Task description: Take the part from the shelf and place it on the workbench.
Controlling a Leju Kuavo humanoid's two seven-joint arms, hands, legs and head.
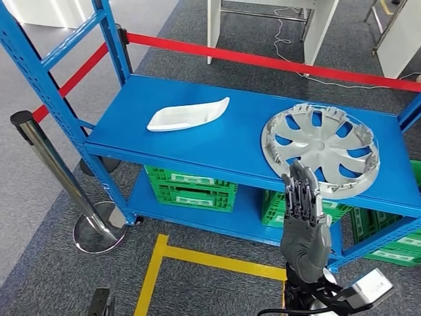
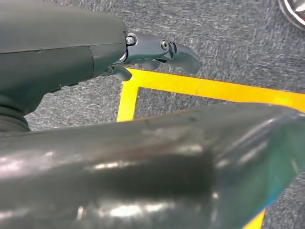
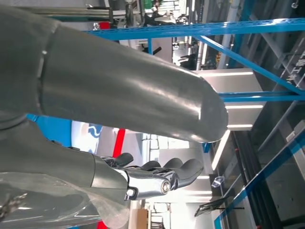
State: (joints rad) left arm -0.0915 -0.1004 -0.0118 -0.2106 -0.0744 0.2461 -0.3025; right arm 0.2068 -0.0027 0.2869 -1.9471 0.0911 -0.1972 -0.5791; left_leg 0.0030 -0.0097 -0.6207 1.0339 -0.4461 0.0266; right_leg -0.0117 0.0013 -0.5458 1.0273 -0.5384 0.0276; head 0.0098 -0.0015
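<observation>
- The blue shelf (image 1: pixel 208 141) spans my head view; no workbench is in sight, so the placing is all still ahead.
- The silver wheel cover (image 1: pixel 322 148), seemingly my part, lies flat on the shelf's right end, not yet lifted.
- My right hand (image 1: pixel 304 220) is raised at its near rim, fingers extended, holding nothing; whether they touch it, I cannot tell.
- My left hand (image 2: pixel 158 50) hangs over the floor, fingers mostly hidden; its state I cannot tell.

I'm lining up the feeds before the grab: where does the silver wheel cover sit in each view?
Head view: the wheel cover lies on the right of the blue shelf, with the right hand raised at its near rim.
Left wrist view: not in this picture; it looks at the floor.
Right wrist view: a silvery edge, probably the cover, beside the hand.
Shared landmark: the right hand.
</observation>
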